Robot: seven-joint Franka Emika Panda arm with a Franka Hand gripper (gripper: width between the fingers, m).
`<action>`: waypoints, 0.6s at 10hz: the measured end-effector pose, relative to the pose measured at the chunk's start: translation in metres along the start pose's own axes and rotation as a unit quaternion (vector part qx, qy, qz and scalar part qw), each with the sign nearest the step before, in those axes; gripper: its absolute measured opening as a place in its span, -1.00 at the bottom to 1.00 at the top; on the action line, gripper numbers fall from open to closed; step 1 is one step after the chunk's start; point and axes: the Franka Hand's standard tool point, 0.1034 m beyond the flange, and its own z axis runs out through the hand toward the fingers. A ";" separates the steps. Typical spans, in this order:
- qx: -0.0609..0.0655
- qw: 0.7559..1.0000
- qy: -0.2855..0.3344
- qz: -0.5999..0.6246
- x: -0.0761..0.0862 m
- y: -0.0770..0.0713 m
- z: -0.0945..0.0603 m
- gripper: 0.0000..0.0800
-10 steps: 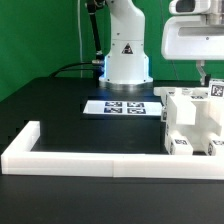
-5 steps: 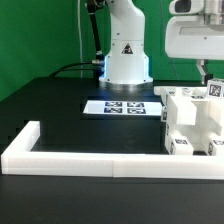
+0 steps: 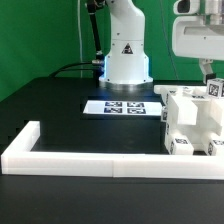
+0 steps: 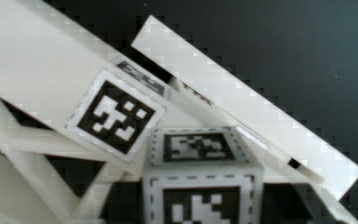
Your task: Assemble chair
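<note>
While I'm watching the exterior view, the chair [image 3: 192,125] sits at that view's right edge on the black surface [image 3: 60,100], tucked into the corner of the long white border wall [image 3: 90,161]. It's a blocky white piece with several small square tags on it. My arm's white hand hangs right above it, and the fingers [image 3: 205,74] come down to the chair's top near a tagged piece [image 3: 214,88]; they're partly open, though I can't tell what, if anything, they're pinching. The marker board [image 3: 124,106] lies flat in front of the robot base [image 3: 126,55], just beside the chair. On the wrist view I only get white panels [image 4: 220,85] and tags [image 4: 117,113] up close.
</note>
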 end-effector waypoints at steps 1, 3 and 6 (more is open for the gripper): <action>0.000 1.000 -0.001 0.020 0.000 0.000 0.000 -0.26; 0.000 1.000 -0.001 0.013 -0.001 0.000 0.000 0.29; 0.000 0.998 -0.001 -0.060 -0.002 -0.001 0.000 0.60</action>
